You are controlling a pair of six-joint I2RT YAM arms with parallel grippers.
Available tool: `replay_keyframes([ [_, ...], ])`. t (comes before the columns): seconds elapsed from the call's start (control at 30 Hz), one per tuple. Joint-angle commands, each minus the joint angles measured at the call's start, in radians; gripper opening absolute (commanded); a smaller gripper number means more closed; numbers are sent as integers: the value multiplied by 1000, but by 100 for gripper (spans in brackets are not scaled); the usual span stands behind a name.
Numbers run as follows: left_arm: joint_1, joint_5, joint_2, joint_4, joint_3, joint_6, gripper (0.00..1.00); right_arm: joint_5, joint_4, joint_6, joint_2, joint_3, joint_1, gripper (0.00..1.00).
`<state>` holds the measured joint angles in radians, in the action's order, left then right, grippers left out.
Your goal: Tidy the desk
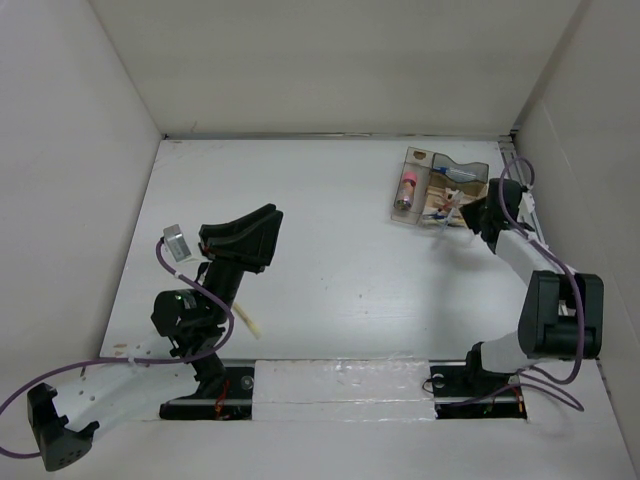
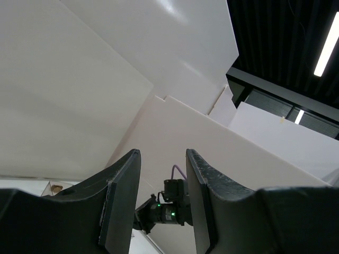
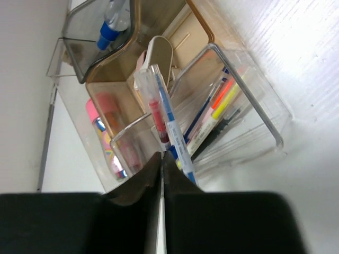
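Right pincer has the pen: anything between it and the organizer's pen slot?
Nothing visible. The right pincer is shut on the pen, which reaches over the clear organizer. The slot holds several other pens but is open on top.

Counter (image 1: 330, 250): white, matt, smooth. Side panels (image 1: 80, 150): white, matt.
Tray (image 3: 265, 121): clear glossy plastic, partly amber-tinted.
Pen (image 3: 168, 119): shiny transparent plastic barrel.
Right tool (image 3: 162, 157): black, matt, smooth.
Left tool (image 2: 162, 159) fingers (image 2: 204, 196): black, matt, faintly scuffed inner faces.
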<state>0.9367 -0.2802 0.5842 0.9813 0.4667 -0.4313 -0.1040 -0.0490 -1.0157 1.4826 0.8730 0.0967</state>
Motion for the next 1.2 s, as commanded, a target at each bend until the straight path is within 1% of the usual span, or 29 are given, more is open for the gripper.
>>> replay_keyframes([
  [0.0, 7, 15, -11, 54, 39, 6, 36, -31, 90, -29, -83, -48, 0, 14],
  [0.03, 7, 9, -12, 43, 41, 8, 36, -30, 97, -24, -91, -55, 0, 25],
  [0.07, 7, 4, -17, 42, 41, 3, 35, -19, 95, -2, -79, -49, 0, 39],
  [0.13, 7, 12, -21, 65, 30, -1, 35, 55, 57, 22, -18, -10, 0, 42],
  [0.17, 7, 13, -18, 65, 30, 0, 36, 55, 55, 25, 2, 0, 0, 42],
  [0.2, 7, 16, -12, 60, 33, 3, 36, 87, 55, 23, 19, 4, 0, 42],
  [0.27, 7, 7, -12, 33, 46, 6, 35, 96, 78, 14, 42, 1, 0, 42],
  [0.3, 7, 7, -17, 34, 44, 3, 35, 142, 89, 6, 56, -8, 0, 42],
  [0.37, 7, 6, -24, 59, 30, 5, 36, 147, 95, -3, 64, -9, 0, 42],
  [0.47, 7, 3, -18, 46, 41, 12, 36, 168, 87, -3, 97, 11, 0, 41],
  [0.5, 7, 1, -15, 42, 41, 12, 36, 176, 87, -7, 108, 17, 0, 41],
  [0.53, 7, 3, -17, 49, 36, 6, 36, 179, 93, -11, 123, 17, 0, 37],
  [0.57, 7, 6, -20, 56, 35, 6, 36, 187, 107, -20, 128, 14, 0, 20],
  [0.63, 7, 7, -15, 53, 39, 14, 36, 176, 118, -38, 124, -8, 0, 6],
  [0.67, 7, 4, -15, 46, 43, 14, 36, 176, 150, -47, 110, -23, 12, 0],
  [0.73, 7, 0, -23, 42, 40, 11, 36, 200, 178, -87, 72, -57, 23, 0],
  [0.77, 7, 3, -21, 52, 36, 8, 36, 210, 202, -119, 11, -93, 34, 0],
  [0.83, 7, 9, -11, 60, 39, 8, 36, 231, 218, -156, -59, -130, 44, 0],
  [0.87, 7, 9, -6, 56, 43, 9, 36, 231, 228, -197, -129, -164, 55, 0],
  [1.0, 7, 19, -14, 60, 35, -1, 36, 286, 265, -316, -253, -244, 103, 0],
  [1.1, 7, 10, -32, 48, 38, 2, 36, 322, 285, -398, -266, -299, 118, 0],
  [1.17, 7, 7, -40, 57, 29, -1, 36, 346, 336, -446, -252, -328, 144, 0],
])
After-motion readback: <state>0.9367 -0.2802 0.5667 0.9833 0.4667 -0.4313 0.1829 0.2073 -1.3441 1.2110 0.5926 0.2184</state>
